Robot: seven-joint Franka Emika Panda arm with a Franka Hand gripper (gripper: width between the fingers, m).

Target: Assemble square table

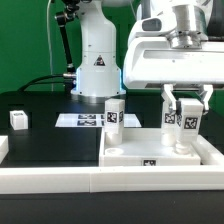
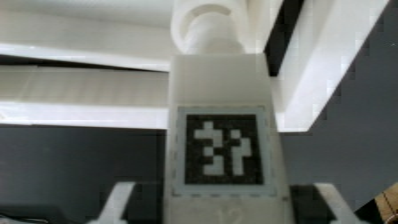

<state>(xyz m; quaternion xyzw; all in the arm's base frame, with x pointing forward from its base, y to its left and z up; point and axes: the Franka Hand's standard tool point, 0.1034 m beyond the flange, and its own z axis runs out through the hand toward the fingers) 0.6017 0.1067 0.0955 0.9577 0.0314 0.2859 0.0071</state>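
The white square tabletop (image 1: 160, 152) lies tray-like at the exterior view's right. One white tagged leg (image 1: 113, 113) stands upright at its far left corner. My gripper (image 1: 185, 103) comes down from above and is shut on a second tagged leg (image 1: 183, 125), which stands upright on the tabletop's right side. In the wrist view this leg (image 2: 222, 140) fills the middle, with the fingers (image 2: 121, 200) at both of its sides. A third leg (image 1: 18, 119) lies on the black table at the far left. The fourth leg stands upright on the tabletop just left of the held leg.
The marker board (image 1: 82, 120) lies flat in front of the robot base (image 1: 97, 60). A long low white border wall (image 1: 90, 182) runs along the front. A green backdrop stands behind.
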